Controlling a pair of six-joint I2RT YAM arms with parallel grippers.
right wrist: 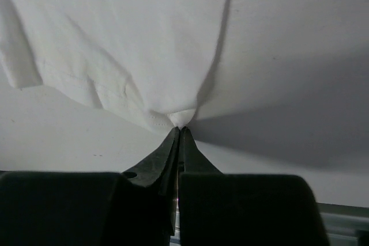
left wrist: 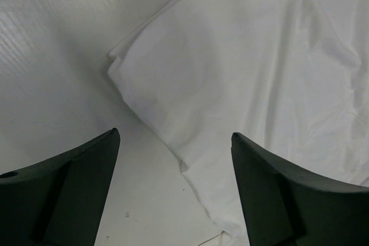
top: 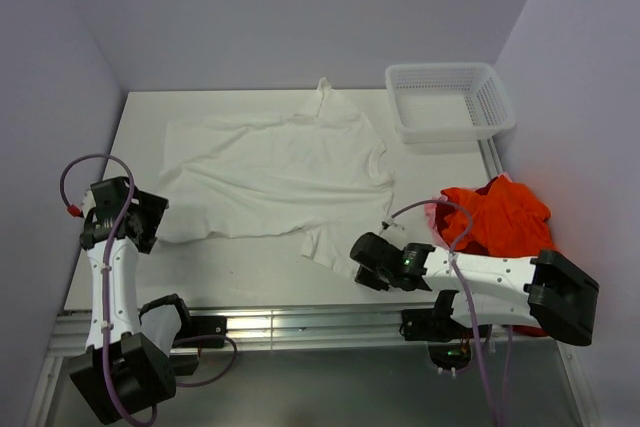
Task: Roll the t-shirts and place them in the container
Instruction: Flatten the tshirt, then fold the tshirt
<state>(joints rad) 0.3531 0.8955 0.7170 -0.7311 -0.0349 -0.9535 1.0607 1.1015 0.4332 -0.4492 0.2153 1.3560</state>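
A white t-shirt (top: pixel 270 172) lies spread and wrinkled across the table. In the right wrist view its hem (right wrist: pixel 144 56) bunches into a point at the tips of my right gripper (right wrist: pixel 181 132), which is shut on that cloth. From above, the right gripper (top: pixel 358 253) sits at the shirt's near right corner. My left gripper (top: pixel 148 217) hovers at the shirt's left edge. Its jaws stand wide open over the cloth's edge (left wrist: pixel 190 171), with nothing between the fingers (left wrist: pixel 86 171). A heap of orange-red t-shirts (top: pixel 505 215) lies at the right.
A white mesh basket (top: pixel 450 100) stands at the back right corner. Bare table (top: pixel 230 277) runs along the near side in front of the shirt. A metal rail (top: pixel 300 327) borders the near edge. Walls close in on the left, back and right.
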